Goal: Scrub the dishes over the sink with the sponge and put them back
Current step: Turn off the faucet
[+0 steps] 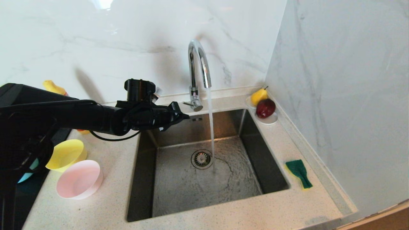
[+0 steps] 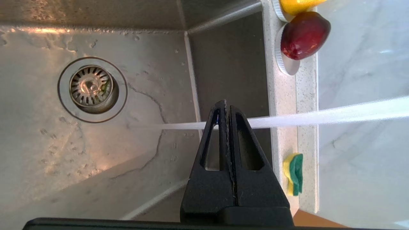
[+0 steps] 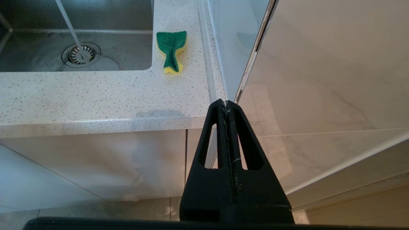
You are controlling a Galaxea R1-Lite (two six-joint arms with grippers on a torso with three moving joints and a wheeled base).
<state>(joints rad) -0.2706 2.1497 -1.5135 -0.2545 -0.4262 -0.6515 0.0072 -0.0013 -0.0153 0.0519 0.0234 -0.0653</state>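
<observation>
Reaching over the far left corner of the sink (image 1: 179,204), the left gripper (image 1: 186,117) is clenched on nothing, beside the running faucet (image 1: 198,68).
Yellow bowl (image 1: 67,154), pink bowl (image 1: 80,179) and teal bowl (image 1: 27,174) (mostly hidden by the arm) sit on the left counter; the sponge (image 1: 299,172) lies right of the sink. The right gripper (image 3: 227,103), clenched and empty, is held in front of the counter's near edge.

No readable text, labels, brands or nos. anywhere; drain detail maybe too small.
</observation>
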